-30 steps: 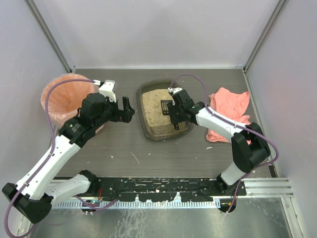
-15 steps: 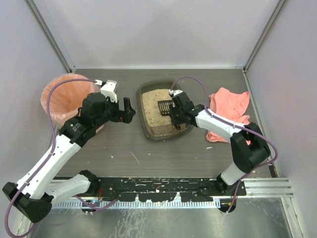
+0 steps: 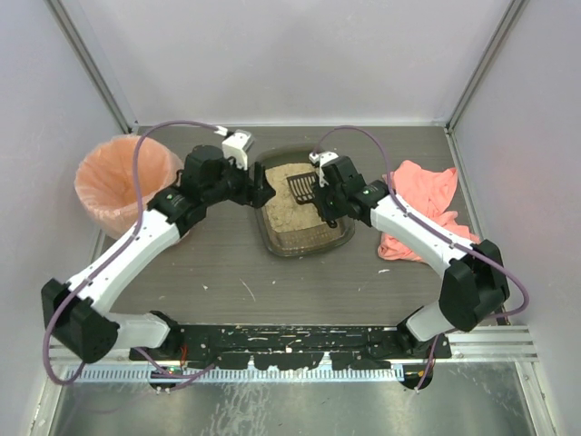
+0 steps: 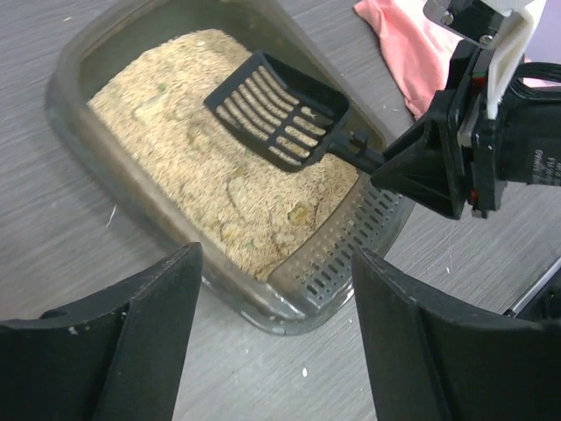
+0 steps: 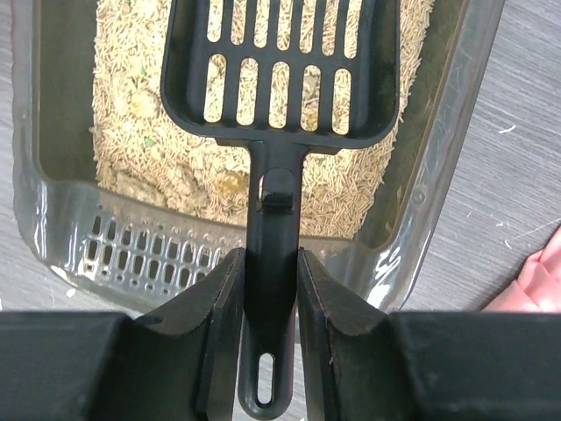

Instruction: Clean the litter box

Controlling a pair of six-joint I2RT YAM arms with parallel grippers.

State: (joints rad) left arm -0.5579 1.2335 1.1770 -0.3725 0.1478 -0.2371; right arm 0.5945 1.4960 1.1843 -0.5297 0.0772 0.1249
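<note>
Top view is giving me the whole layout: the litter box (image 3: pixel 300 243) is sitting mid-table toward the back. The bin (image 3: pixel 113 182) with the peach bag is well off to its left and the pink cloth (image 3: pixel 422 204) is just beside it on the right. My left gripper (image 3: pixel 263 193) is hovering at the box's left rim. My right gripper (image 3: pixel 322 195) is reaching in over the right side with the black scoop (image 3: pixel 300 186). Left wrist view is adding what the top isn't resolving: my left jaws are standing wide apart, gripping nothing, with the box lying just beyond and below them. It's also showing the scoop's slotted head tilted over the litter (image 4: pixel 175 132); I can't tell whether it's touching. Right wrist view is showing the grip itself: my right jaws are pinching the scoop's handle from both sides, close to its hanging hole. The box is lying straight ahead, its perforated ledge (image 5: pixel 149 254) just past my fingertips, and pale clumps are showing in the litter.
</note>
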